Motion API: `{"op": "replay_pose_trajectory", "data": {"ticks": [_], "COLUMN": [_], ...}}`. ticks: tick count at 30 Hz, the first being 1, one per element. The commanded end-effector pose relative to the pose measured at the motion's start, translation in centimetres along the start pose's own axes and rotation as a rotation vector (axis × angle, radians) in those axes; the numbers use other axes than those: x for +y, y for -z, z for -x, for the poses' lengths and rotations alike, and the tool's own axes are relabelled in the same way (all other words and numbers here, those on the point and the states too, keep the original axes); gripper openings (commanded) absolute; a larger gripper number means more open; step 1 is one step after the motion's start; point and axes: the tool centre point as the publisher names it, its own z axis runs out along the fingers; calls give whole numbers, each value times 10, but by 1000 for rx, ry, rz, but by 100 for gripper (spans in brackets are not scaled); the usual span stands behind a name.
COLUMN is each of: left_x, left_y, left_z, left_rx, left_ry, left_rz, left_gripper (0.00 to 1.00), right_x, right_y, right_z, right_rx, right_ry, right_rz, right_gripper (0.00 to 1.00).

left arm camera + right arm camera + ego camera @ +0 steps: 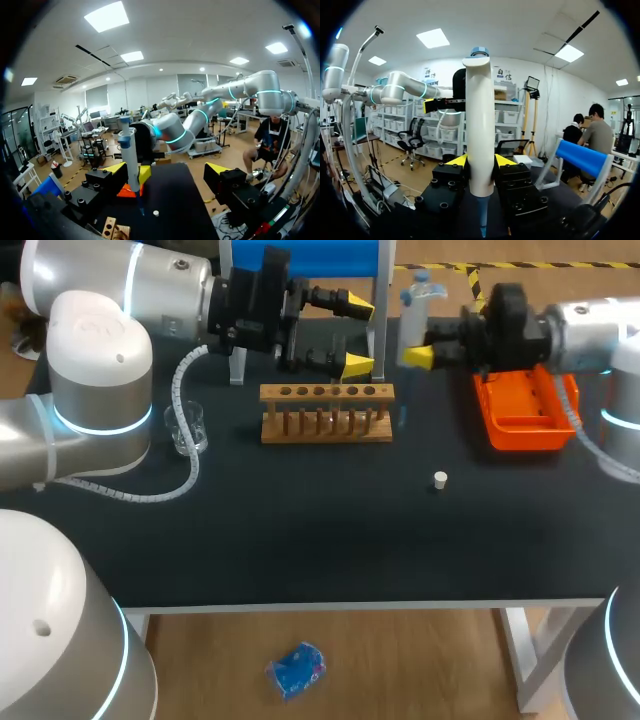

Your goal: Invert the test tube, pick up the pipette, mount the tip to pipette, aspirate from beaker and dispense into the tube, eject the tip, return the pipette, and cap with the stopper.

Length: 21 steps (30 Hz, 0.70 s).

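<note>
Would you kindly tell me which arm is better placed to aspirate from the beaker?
Right: the right gripper is shut on the pipette, no tip mounted yet; the left gripper is open, empty.

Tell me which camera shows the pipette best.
The right wrist view: the pipette stands upright, close and central, clamped in the right gripper, with its blue lower end visible below. The left wrist view shows it whole but smaller. The head view shows it small, from above.

Tray [520, 425]: our right arm [590, 325] hides its far end.
Rack [114, 230]: cut off by the edge in our left wrist view.
Rack holes [326, 392]: too small for us to tell what they hold.
</note>
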Motion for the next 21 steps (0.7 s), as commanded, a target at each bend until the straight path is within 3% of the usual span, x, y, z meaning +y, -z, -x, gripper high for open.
{"op": "replay_pose_trajectory", "data": {"ticks": [1,3,21], "left_x": [0,0,0], "left_y": [1,1,1], "left_z": [0,0,0], "left_rx": [-1,-1,-1], "left_ry": [-1,-1,-1], "left_rz": [0,0,0], "left_gripper": [100,100,100], "right_x": [2,2,2], "right_y": [40,53,53], "right_z": [2,7,7], "right_rx": [-64,-92,-92], "right_ry": [1,4,4], "right_rz": [-12,-11,-11], "right_gripper": [0,0,0]}}
